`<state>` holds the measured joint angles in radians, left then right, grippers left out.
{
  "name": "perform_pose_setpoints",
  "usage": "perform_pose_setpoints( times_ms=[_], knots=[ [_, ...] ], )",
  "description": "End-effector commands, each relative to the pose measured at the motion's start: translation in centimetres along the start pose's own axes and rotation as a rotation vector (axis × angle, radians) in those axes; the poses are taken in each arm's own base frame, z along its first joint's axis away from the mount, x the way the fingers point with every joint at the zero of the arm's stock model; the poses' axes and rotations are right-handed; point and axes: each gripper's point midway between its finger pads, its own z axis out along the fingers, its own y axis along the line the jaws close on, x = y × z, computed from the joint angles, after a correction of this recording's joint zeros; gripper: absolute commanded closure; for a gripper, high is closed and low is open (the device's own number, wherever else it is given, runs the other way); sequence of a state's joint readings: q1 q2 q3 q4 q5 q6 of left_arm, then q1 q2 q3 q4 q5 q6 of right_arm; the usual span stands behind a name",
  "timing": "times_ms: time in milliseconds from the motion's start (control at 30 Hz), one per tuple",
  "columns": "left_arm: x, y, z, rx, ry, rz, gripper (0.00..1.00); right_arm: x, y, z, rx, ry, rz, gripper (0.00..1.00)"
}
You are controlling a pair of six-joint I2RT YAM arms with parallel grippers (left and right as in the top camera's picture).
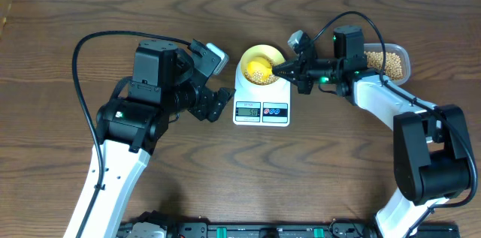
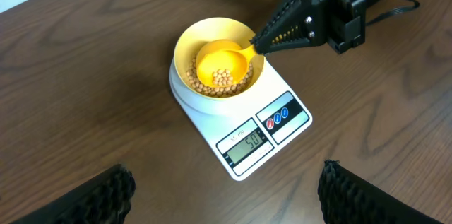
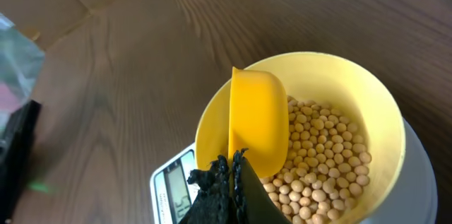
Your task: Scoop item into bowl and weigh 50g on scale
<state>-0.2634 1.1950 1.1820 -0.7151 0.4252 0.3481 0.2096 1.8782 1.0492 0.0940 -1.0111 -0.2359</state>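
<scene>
The pale yellow bowl [image 1: 261, 66] [image 2: 218, 61] [image 3: 367, 104] stands on the white scale [image 1: 261, 103] [image 2: 244, 126] and holds tan beans [image 1: 264, 76] [image 2: 223, 78] [image 3: 321, 157]. A bright yellow scoop [image 1: 258, 66] [image 2: 224, 63] [image 3: 258, 121] sits inside the bowl with a few beans in it; my right gripper [image 1: 279, 65] [image 2: 258, 42] [image 3: 232, 164] is shut on its handle at the bowl's right rim. My left gripper [image 1: 218, 103] [image 2: 226, 192] hangs open left of the scale, nothing between its fingers. The display [image 2: 244, 143] reads 50.
A clear plastic tub [image 1: 387, 61] with more beans stands at the back right, beside the right arm. Cables loop over the table behind both arms. A black rail runs along the front edge [image 1: 248, 230].
</scene>
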Motion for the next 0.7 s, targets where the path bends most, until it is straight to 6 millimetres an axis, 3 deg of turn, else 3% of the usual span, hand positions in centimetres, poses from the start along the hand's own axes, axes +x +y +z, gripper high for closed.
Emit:
perform_pose_setpoints(
  times_ms=[0, 267, 667],
  knots=[
    [0.6, -0.2, 0.3, 0.021, 0.012, -0.004, 0.15, -1.9, 0.6, -1.6, -0.041, -0.057, 0.053, 0.99],
    [0.6, -0.2, 0.3, 0.021, 0.012, -0.004, 0.15, -3.3, -0.2, -3.6, -0.065, -0.126, 0.094, 0.99],
    [0.6, -0.2, 0.3, 0.021, 0.012, -0.004, 0.14, -3.5, 0.0, -3.9, -0.078, -0.135, 0.089, 0.99]
  ],
)
